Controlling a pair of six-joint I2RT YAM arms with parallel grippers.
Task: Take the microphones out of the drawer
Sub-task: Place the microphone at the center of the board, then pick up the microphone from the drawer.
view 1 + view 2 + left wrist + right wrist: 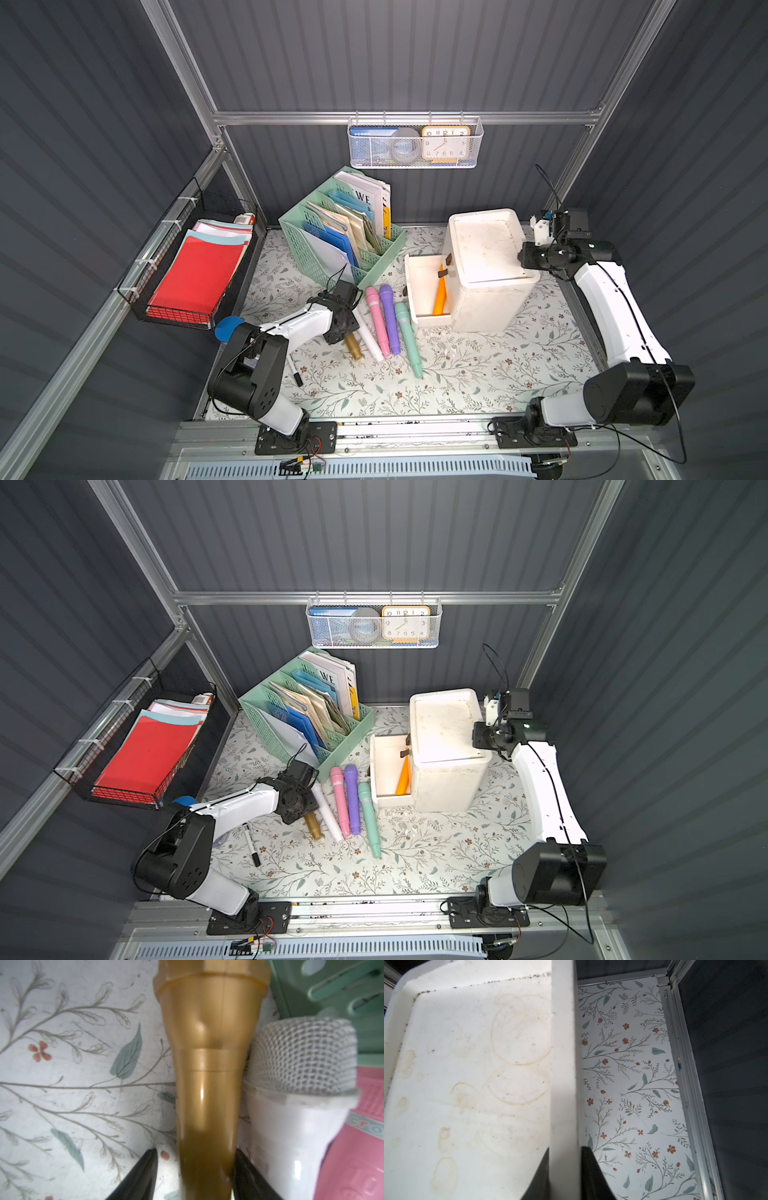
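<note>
Gold microphone point(207, 1095) between left fingers point(141, 1178)

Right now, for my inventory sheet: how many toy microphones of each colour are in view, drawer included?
gold microphone: 1
white microphone: 1
pink microphone: 1
purple microphone: 1
mint-green microphone: 1
orange microphone, in the drawer: 1
Total: 6

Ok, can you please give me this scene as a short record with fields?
drawer: pulled open
inside drawer: orange microphone
on table: gold microphone, white microphone, pink microphone, purple microphone, teal microphone, in a row
left gripper: open, one finger each side of gold microphone
right gripper: shut on rim of drawer unit
task: orange microphone not yet out
</note>
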